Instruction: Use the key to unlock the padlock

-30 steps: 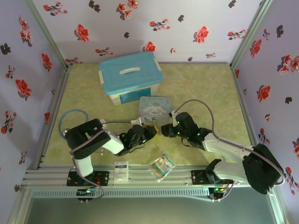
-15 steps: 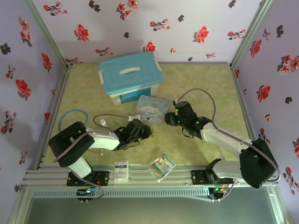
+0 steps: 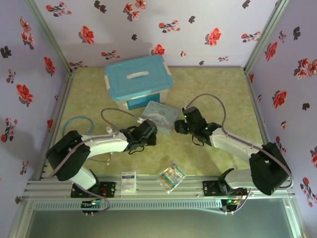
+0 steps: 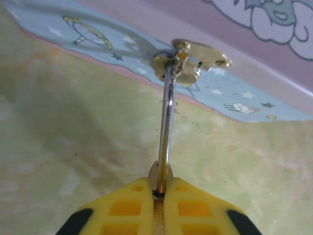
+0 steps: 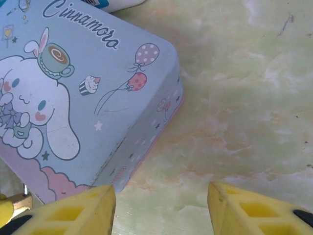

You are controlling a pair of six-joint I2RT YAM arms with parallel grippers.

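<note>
Since half a second before, the left arm had stretched out flatter and carried its pincer (image 3: 148,133) slightly to the left. The right arm had barely shifted.

In the left wrist view the left pincer (image 4: 159,188) was pinched tight on one padlock (image 4: 166,112). A brassy bit sat between the yellow pads, and the thin silvery shackle ran straight out from them. A small brass-gold piece (image 4: 188,58) at the shackle's far end lay against the tin's side wall (image 4: 122,29). I could not pick out the key as a separate thing.

The right pincer (image 5: 159,210) was half open with nothing between its two fingers. It hung over bare desk (image 5: 244,98) just beside a rounded corner of the tin (image 5: 88,98).

There were two arms, two pincers, one cartoon tin and one blue-lidded box (image 3: 138,82) just behind the tin. One loop of blue tube (image 3: 74,121) lay on the left. One white card (image 3: 129,179) and one clear packet (image 3: 172,176) sat at the near rail.

The two pincers flanked the tin closely. Open desk (image 3: 218,94) stretched to the right and back, up to the flowered walls (image 3: 287,74).
</note>
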